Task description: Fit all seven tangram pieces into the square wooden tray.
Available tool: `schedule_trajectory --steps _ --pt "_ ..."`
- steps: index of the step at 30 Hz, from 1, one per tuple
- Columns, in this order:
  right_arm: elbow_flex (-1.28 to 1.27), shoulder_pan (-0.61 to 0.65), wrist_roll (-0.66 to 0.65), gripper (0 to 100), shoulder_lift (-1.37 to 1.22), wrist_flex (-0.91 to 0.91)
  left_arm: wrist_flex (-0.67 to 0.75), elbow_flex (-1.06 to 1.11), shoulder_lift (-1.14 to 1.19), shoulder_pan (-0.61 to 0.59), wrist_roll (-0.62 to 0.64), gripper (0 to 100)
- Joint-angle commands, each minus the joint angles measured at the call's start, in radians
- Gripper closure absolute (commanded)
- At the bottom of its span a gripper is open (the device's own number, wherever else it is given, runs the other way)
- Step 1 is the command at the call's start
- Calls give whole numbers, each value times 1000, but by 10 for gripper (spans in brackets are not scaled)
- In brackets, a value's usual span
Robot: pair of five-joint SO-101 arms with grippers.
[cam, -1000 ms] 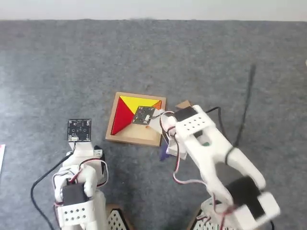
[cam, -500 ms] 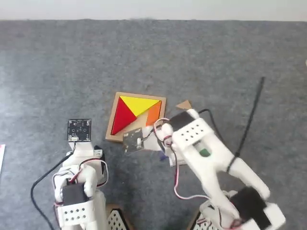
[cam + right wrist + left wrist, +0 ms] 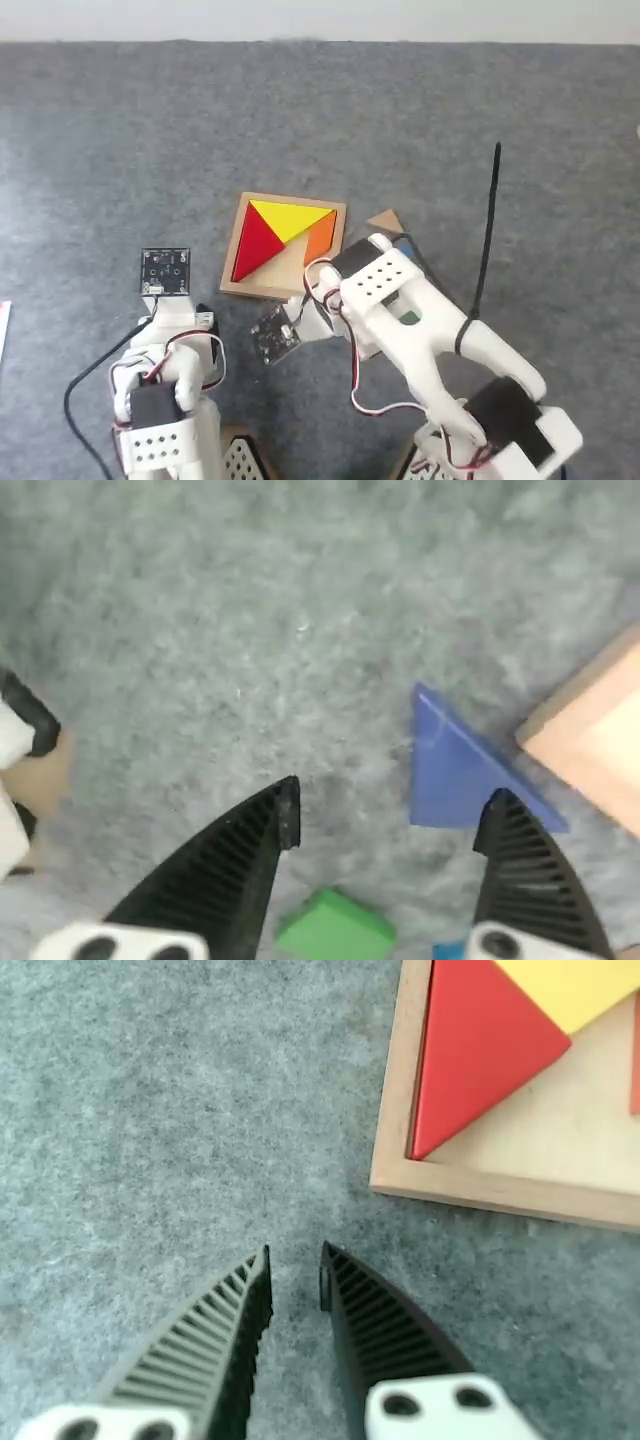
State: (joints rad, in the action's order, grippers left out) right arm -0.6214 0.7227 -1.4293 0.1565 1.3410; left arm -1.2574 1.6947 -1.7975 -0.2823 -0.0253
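The grey desk (image 3: pixel 120 120) carries the square wooden tray (image 3: pixel 288 287), part filled: a yellow triangle (image 3: pixel 290 217) at its far edge, a red triangle (image 3: pixel 257 245) on the left and an orange piece (image 3: pixel 320 240) on the right. That looks like three in, four to go. A blue triangle (image 3: pixel 455 775) and a green piece (image 3: pixel 335 930) lie loose by the tray's near right corner, below the right claw (image 3: pixel 390 825), which is wide apart and empty. The left claw (image 3: pixel 295 1265), narrowly parted, holds nothing.
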Motion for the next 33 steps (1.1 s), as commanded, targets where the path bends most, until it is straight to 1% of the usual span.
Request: schedule_trajectory --steps 1,7,12,15,22,27,30,31,33 --pt "20 7 -87 705 1 13 -5 -12 -20 5 0 920" --pt "21 -4 -195 705 -1 10 -5 -12 -20 5 0 920" --pt "23 -59 -265 706 -4 7 -5 -12 -20 5 0 920" --pt "38 -79 -285 706 -47 5 -5 -12 -20 5 0 920" --pt "170 -81 -287 706 -214 16 -5 -12 -20 5 0 920" --pt "192 -82 -287 706 -231 28 -5 -12 -20 5 0 920" --pt "199 -116 -281 706 -226 30 -5 -12 -20 5 0 920" --pt "210 -128 -269 706 -222 33 -5 -12 -20 5 0 920" --pt "235 -136 -183 706 -205 68 -5 -12 -20 5 0 920"
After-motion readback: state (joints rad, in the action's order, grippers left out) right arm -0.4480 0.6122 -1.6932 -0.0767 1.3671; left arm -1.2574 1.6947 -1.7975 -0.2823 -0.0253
